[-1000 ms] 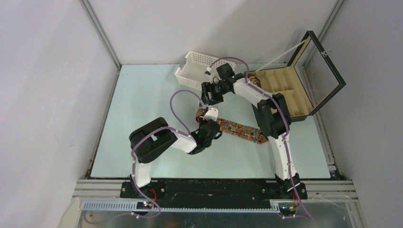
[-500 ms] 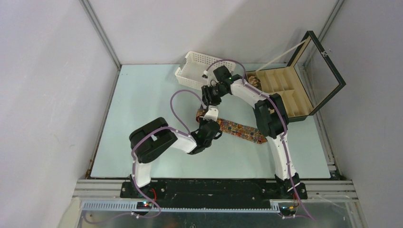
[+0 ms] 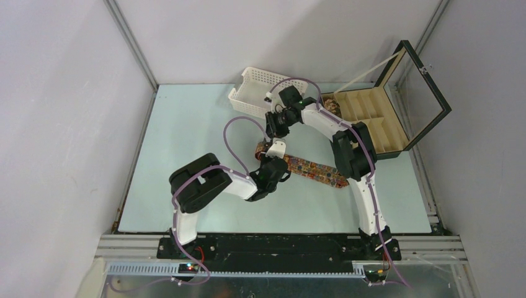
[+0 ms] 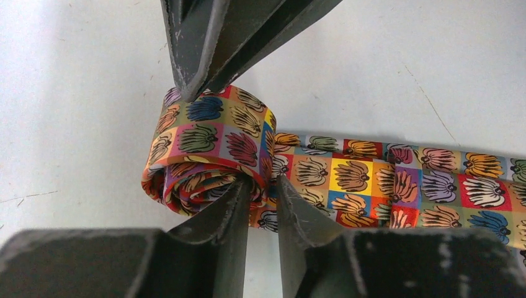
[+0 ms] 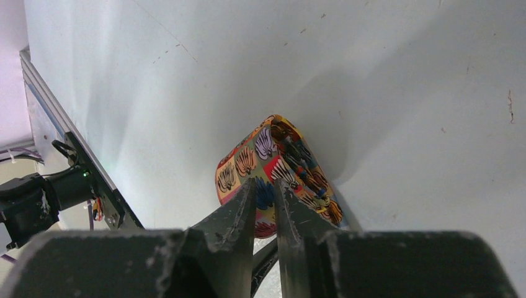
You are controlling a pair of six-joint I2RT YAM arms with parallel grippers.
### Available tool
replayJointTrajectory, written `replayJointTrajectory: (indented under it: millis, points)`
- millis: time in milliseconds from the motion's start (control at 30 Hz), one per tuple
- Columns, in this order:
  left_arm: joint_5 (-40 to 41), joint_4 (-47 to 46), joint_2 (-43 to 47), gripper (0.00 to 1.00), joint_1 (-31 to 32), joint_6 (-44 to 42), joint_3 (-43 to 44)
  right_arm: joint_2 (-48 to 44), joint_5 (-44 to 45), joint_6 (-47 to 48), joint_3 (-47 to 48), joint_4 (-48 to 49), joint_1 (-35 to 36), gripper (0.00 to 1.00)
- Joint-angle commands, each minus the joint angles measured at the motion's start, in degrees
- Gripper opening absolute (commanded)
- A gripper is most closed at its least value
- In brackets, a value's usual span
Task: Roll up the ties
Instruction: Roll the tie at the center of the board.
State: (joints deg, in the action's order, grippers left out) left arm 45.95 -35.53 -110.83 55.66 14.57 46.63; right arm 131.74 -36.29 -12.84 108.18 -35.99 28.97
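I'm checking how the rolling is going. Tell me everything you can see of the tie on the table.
The tie is a narrow fabric strip printed in small squares of red, orange, yellow, blue and purple, each with a dark fan-like motif. One end is wound into a loose coil; the rest lies flat on the pale table. The right gripper pinches the coil's far edge; the left gripper sits at its near end, jaws narrowly apart, grip unclear.

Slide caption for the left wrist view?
Tie part-rolled on the table: left end effector at the coil's near side, right end effector at its far side.
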Motion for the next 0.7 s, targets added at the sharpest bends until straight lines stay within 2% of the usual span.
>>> replayJointTrajectory:
  millis: [0,133,400,467,567,667]
  points:
    - [1.81,-0.03,0.23,0.31,0.24,0.28,0.95,0.46,-1.21,0.72,2.29,0.42,0.09,0.19]
    - [2.09,0.42,0.34,0.37,0.25,0.71,0.99,0.32,-1.21,0.71,2.26,0.56,0.04,0.15]
    - [2.47,0.55,0.7,0.39,0.26,1.34,0.73,-0.03,-1.37,0.54,1.93,1.17,0.0,0.03]
    - [2.52,0.59,0.63,0.39,0.24,1.34,0.81,-0.2,-1.29,0.62,1.8,1.22,-0.03,0.0]
    - [2.55,0.72,0.49,0.39,0.24,1.34,0.95,-0.55,-0.94,0.34,1.58,1.52,-0.22,0.0]
    - [2.51,0.77,0.36,0.34,0.25,1.34,1.06,-1.2,-0.68,-0.09,1.42,2.02,-0.41,0.0]
